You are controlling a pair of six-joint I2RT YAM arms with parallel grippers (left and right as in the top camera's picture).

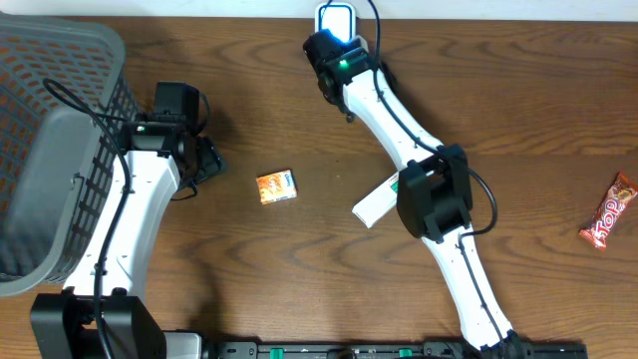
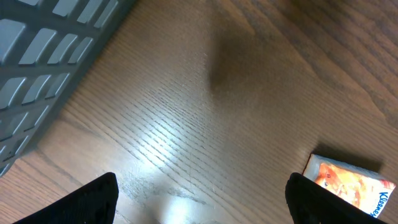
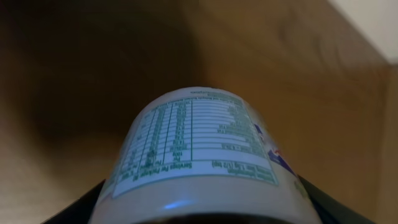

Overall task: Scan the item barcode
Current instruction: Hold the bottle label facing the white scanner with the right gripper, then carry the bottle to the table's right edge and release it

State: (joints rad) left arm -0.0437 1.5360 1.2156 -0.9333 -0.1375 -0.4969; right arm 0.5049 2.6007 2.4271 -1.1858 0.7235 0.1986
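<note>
Frankly, my right claw (image 3: 203, 206) grasps the bottle (image 3: 199, 143), but its barcode may face away from the scanner (image 1: 336, 18), unread.

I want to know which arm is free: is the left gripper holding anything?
No, the left gripper is open with only bare table between its fingers; the orange packet lies off to one side.

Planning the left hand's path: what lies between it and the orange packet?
Only bare table lies between the left hand and the orange packet, as the overhead view shows.
</note>
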